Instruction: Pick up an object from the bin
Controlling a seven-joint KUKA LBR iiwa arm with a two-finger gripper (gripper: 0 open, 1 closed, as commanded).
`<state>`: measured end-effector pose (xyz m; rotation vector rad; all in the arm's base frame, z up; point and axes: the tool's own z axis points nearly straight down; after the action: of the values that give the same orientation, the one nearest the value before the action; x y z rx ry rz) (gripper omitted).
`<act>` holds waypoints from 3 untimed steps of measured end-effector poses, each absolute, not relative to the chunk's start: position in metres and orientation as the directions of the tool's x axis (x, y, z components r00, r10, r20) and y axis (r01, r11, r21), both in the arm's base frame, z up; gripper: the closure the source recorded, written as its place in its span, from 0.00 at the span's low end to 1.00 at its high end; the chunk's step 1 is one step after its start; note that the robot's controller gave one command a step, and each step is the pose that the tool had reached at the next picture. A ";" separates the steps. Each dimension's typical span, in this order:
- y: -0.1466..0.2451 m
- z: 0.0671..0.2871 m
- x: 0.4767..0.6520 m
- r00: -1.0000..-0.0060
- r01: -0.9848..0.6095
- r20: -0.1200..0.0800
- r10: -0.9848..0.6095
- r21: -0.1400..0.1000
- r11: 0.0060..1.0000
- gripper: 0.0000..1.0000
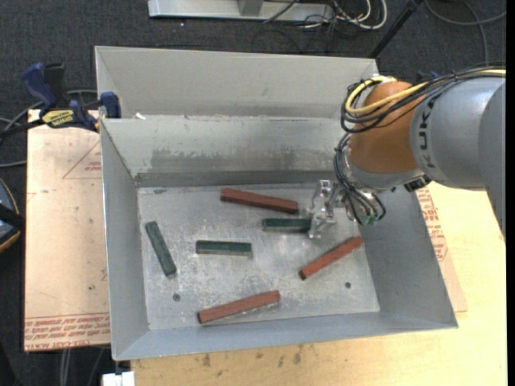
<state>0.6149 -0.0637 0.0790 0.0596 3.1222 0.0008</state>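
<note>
1. camera view: the gripper (pixel 319 222) sits low in the right half of the grey bin (pixel 121 215), at the right end of a short dark green bar (pixel 283 225).
2. pincer state: cannot be told.
3. nearby: an upper red-brown bar (pixel 259 201) lies just behind the green one; a lower red-brown bar (pixel 331 258) lies just in front of the gripper.

A robotics lab: a KUKA arm (pixel 467 135) over a grey metal bin (pixel 241 79), dark carpet (pixel 48 22) around, loose cables (pixel 362 2) and a stand base (pixel 241 6) beyond.
</note>
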 end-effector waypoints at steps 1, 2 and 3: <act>-0.064 0.079 0.615 -0.999 0.038 -0.019 0.038 0.001 0.999 1.00; -0.063 0.197 0.609 -1.000 -0.019 -0.003 -0.019 0.000 1.000 1.00; -0.063 0.197 0.608 -1.000 -0.019 -0.003 -0.019 0.000 1.000 1.00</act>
<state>0.6085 -0.0631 0.1965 -0.0299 3.1383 0.0005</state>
